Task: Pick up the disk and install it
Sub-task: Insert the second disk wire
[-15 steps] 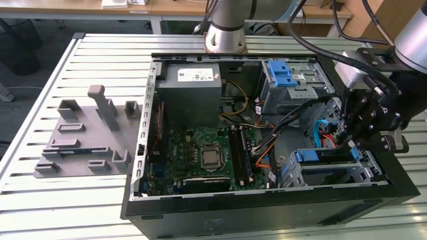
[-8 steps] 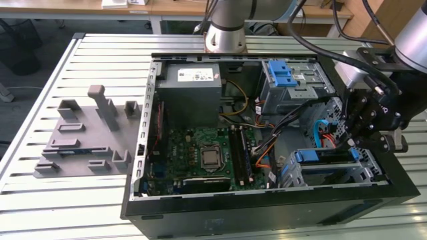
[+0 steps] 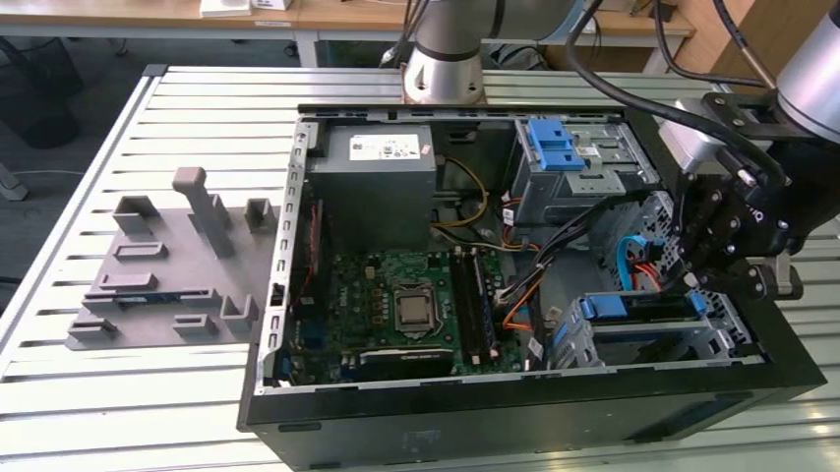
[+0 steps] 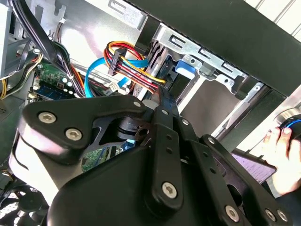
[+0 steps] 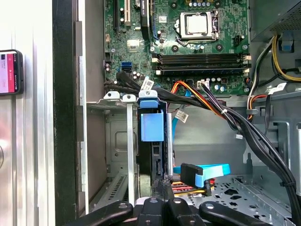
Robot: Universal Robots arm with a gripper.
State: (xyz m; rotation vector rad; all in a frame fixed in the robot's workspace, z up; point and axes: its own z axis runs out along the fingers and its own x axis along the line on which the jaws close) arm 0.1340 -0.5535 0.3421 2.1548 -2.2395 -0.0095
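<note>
An open computer case [image 3: 525, 403] lies on its side on a ribbed metal surface [image 3: 145, 393], with a grey plastic fixture [image 3: 164, 261] beside it toward the exterior view's left. Behind the surface stand wooden desks [image 3: 348, 15] over a grey floor [image 3: 66, 108].

The end effector [image 3: 735, 246] hangs inside the case at the exterior view's right edge, just above the lower drive cage [image 3: 656, 334]. In both wrist views its fingers [image 4: 164, 106] meet with no gap between them, their tips close to the end of the disk [image 5: 153, 146]. The disk stands on edge in that cage, its blue carrier tab up, with red, orange and blue cables [image 4: 127, 61] just beside it. A hand [image 4: 284, 155] and a phone [image 5: 10, 71] lie outside the case.
</note>
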